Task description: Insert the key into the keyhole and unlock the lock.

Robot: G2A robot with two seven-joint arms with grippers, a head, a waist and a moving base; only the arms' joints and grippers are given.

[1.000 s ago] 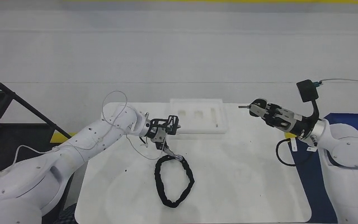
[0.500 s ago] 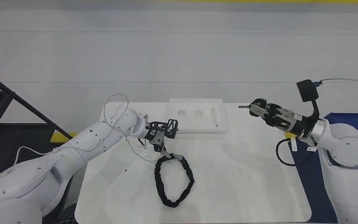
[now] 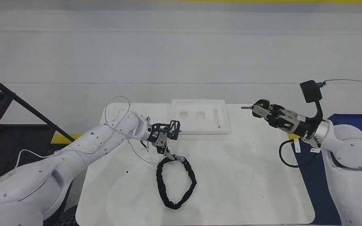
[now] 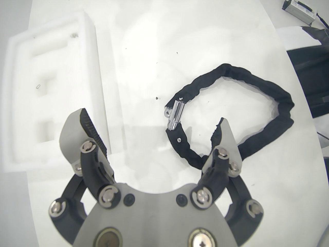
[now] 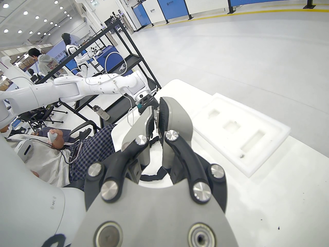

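**Q:** Where is the chain lock located?

**A:** With 12 o'clock taken as the table's far edge in the top view, the chain lock [image 3: 192,183] [image 4: 257,83] is laid as a loop on the table [image 3: 254,181], slightly toward 8 o'clock from the table's centre. Its chrome lock cylinder [image 3: 176,159] [image 4: 176,114] is found at 12 o'clock of the loop, lying flat on the surface.

**Q:** How is the left gripper set?

**A:** The left gripper [image 3: 171,127] [image 4: 153,119] is held above the table at 12 o'clock from the cylinder, between it and the foam tray [image 3: 181,131] [image 4: 90,52]. Its jaws are spread wide and nothing is gripped. In the left wrist view the cylinder is seen within the gap between the fingers and is touched by neither.

**Q:** Where are the right gripper and the key?

**A:** The right gripper [image 3: 257,107] [image 5: 155,111] is held near the table's far corner at 2 o'clock, well apart from the chain lock. Its jaws are closed on the key [image 3: 245,107], whose thin dark shaft is pointed toward 9 o'clock.

**Q:** What else is placed on the table?

**A:** The white foam tray, with three recesses, is set at the 12 o'clock edge.
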